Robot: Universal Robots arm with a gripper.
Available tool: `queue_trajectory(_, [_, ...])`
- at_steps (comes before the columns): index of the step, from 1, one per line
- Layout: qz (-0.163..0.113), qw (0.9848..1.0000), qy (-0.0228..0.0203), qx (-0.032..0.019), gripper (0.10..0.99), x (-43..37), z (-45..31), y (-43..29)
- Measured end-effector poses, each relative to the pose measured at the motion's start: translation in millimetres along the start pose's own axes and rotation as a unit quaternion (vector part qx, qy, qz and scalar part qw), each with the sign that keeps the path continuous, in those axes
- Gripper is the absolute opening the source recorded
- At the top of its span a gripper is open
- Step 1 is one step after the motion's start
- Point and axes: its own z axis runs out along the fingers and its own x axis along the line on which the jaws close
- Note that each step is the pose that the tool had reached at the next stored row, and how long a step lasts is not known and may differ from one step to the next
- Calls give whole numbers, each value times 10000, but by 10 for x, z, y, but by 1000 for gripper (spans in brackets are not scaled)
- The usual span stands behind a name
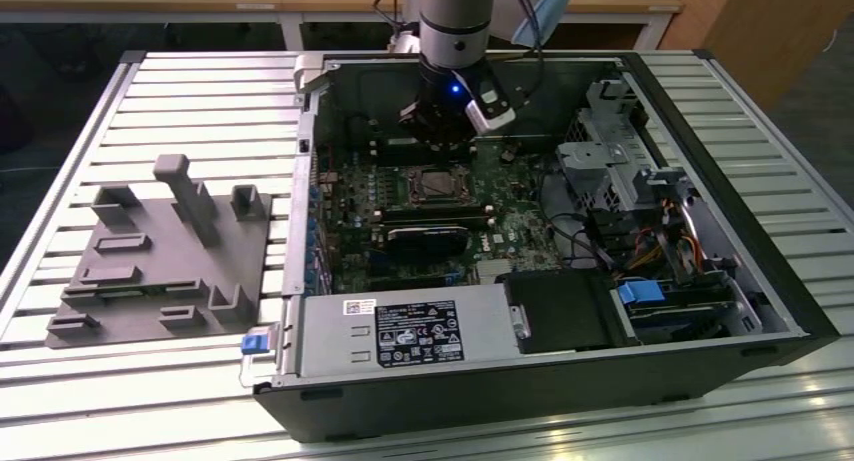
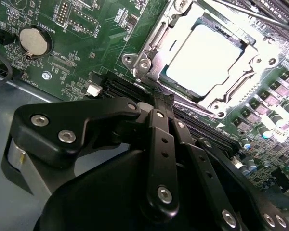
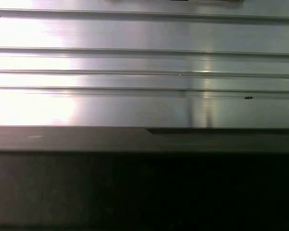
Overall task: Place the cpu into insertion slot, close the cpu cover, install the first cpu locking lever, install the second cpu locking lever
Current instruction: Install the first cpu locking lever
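The cpu (image 2: 204, 57), a flat silvery square, lies in the insertion slot (image 1: 434, 185) on the green motherboard (image 2: 86, 62). The cpu cover (image 2: 149, 53), a thin metal frame with a central window, lies flat around the chip. A thin lever rod (image 2: 245, 14) runs along the far side of the socket. My gripper (image 2: 162, 98) hangs just beside the socket's near edge, its black fingers (image 2: 159, 125) pressed together with nothing between them. In the exterior view the gripper (image 1: 435, 141) is inside the open computer case, just behind the socket.
The case walls (image 1: 310, 131) ring the motherboard. A drive cage (image 1: 621, 166) with cables stands at the exterior view's right and a power supply (image 1: 400, 333) at the front. A grey fixture block (image 1: 160, 251) rests on the slatted table (image 3: 135, 67). A coin battery (image 2: 32, 41) sits on the board.
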Motion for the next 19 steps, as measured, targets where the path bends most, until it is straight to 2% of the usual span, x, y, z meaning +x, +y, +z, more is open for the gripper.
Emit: queue_trajectory(19, [1, 10000, 6, 5, 106, -46, -11, 2])
